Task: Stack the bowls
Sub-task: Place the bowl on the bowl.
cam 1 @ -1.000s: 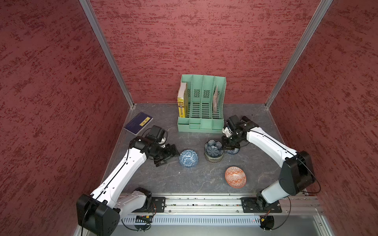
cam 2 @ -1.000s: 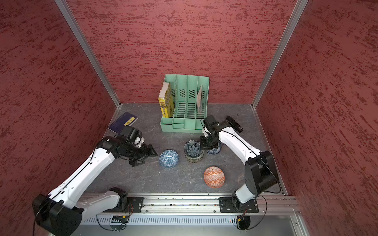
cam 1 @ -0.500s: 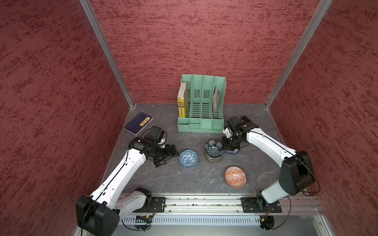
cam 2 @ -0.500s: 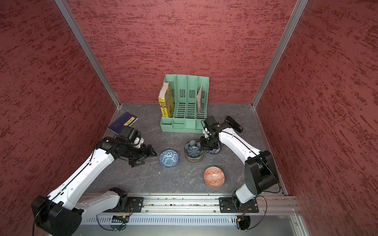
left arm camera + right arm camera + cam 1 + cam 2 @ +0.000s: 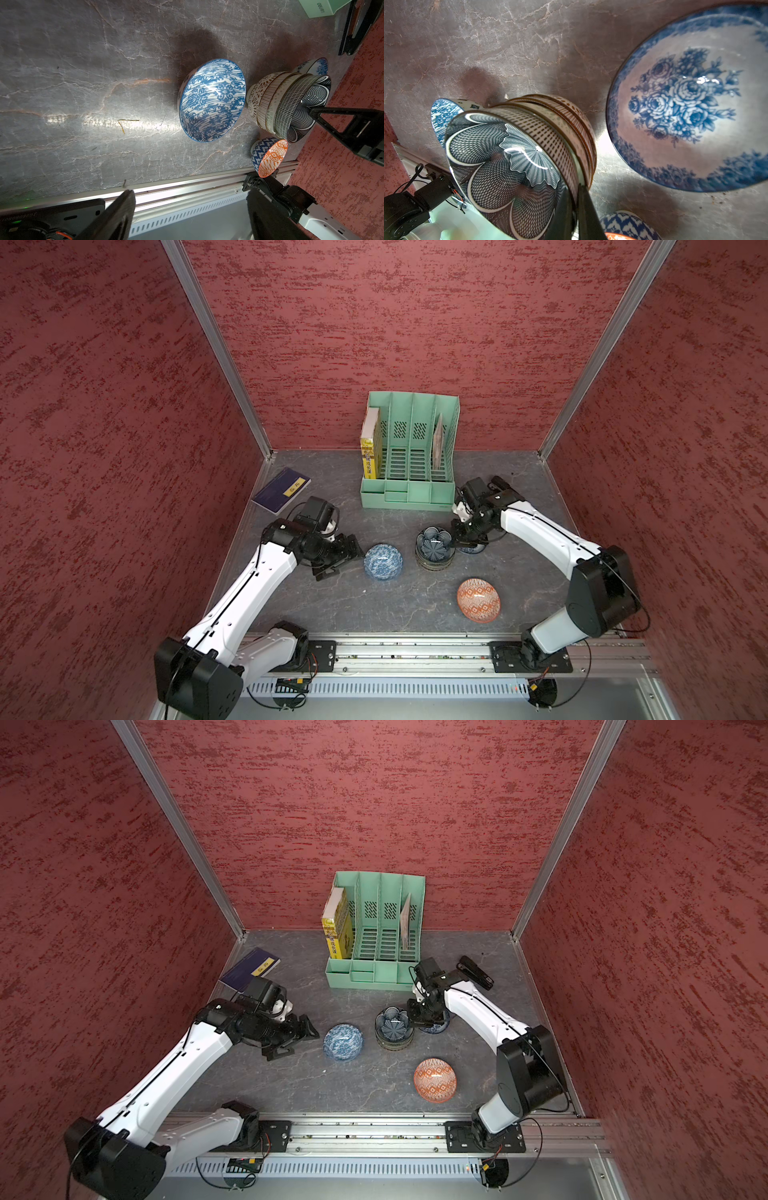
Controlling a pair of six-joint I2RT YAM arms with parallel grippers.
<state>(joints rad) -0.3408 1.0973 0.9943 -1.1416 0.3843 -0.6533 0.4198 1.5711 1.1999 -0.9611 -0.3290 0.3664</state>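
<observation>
A stack of bowls (image 5: 434, 556) stands mid-table, a dark scalloped flower bowl (image 5: 508, 158) on top, lattice and striped bowls (image 5: 268, 99) beneath. My right gripper (image 5: 574, 193) is shut on the flower bowl's rim, one finger inside and one outside; it shows beside the stack in both top views (image 5: 454, 540) (image 5: 411, 1016). A blue-white rose bowl (image 5: 685, 99) lies just right of the stack. A blue-white patterned bowl (image 5: 383, 562) (image 5: 212, 99) sits left of the stack. My left gripper (image 5: 347, 560) (image 5: 191, 195) stands open just left of it, holding nothing. An orange-white diamond bowl (image 5: 478, 599) sits front right.
A green file rack (image 5: 409, 456) with a yellow book (image 5: 371, 448) stands at the back wall. A purple notebook (image 5: 282, 491) lies back left. A black stapler-like object (image 5: 476, 971) lies behind the right arm. A metal rail (image 5: 415, 655) runs along the front edge.
</observation>
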